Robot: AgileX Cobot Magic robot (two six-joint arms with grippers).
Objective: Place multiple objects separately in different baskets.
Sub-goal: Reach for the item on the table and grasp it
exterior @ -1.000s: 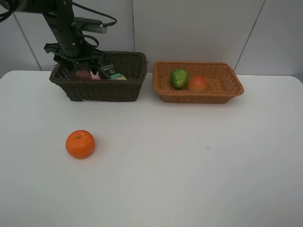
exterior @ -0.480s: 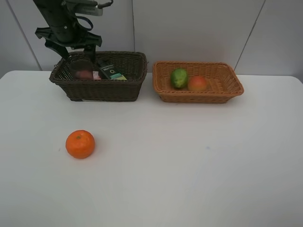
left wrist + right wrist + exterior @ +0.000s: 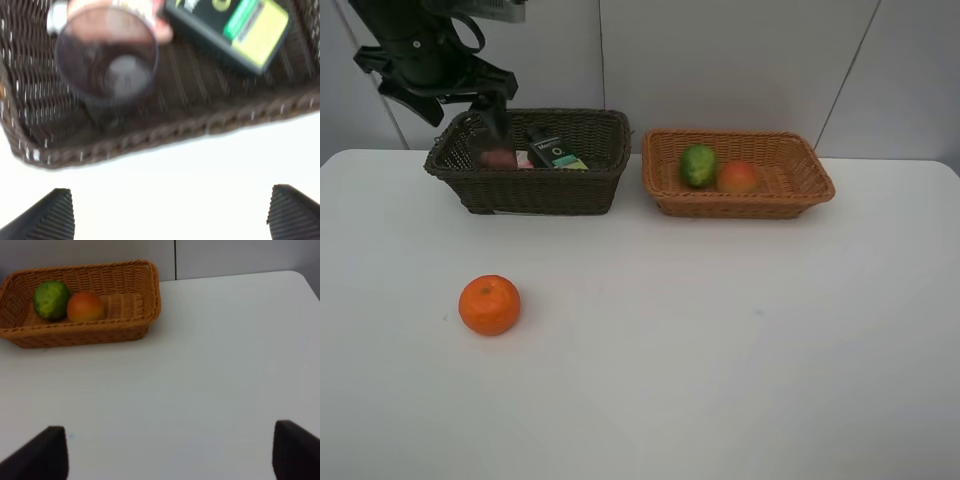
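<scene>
My left pincer (image 3: pixel 170 212) hangs wide and empty above the dark basket (image 3: pixel 535 185), which holds cup (image 3: pixel 106 60), pump bottle (image 3: pixel 235 30) and pink bottle (image 3: pixel 150 12). Only the orange (image 3: pixel 489 304), on the table in front of that basket, remains.

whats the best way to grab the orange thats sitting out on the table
Take the orange across its widest middle, coming straight down from above. It is round, so a grip above or below that line would likely slip off. It sits alone on the white table, stem dimple up, with open space all around, so any jaw angle should fit.
</scene>
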